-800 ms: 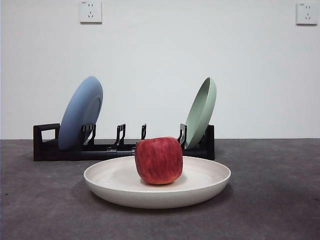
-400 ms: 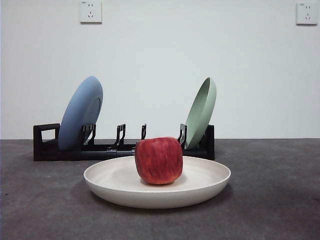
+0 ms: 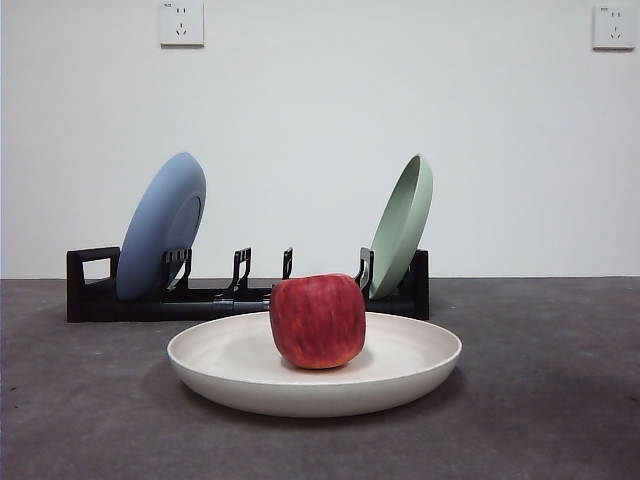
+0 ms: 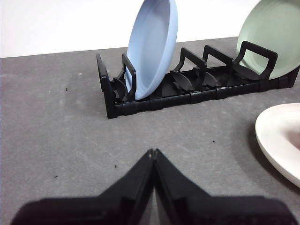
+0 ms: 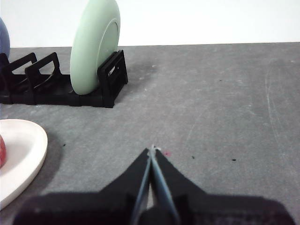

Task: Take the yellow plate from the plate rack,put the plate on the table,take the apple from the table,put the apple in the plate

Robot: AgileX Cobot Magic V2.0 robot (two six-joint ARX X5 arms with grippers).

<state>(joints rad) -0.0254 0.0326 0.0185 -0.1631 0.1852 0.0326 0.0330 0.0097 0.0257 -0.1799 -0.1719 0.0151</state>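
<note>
The red apple [image 3: 317, 321] rests in the middle of the yellow plate [image 3: 400, 375], which lies flat on the table [image 3: 80, 400] in front of the black plate rack [image 3: 90, 290]. An edge of the same plate [image 4: 281, 140] shows in the left wrist view, and the plate rim [image 5: 21, 154] with a sliver of apple [image 5: 2, 152] shows in the right wrist view. My left gripper [image 4: 153, 152] is shut and holds nothing, off to the plate's left. My right gripper [image 5: 152, 149] is shut and holds nothing, off to the plate's right. Neither arm appears in the front view.
A blue plate [image 3: 160, 225] stands in the rack's left slots and a pale green plate [image 3: 403, 225] leans in its right end. Two wall sockets [image 3: 181, 22] sit high on the white wall behind.
</note>
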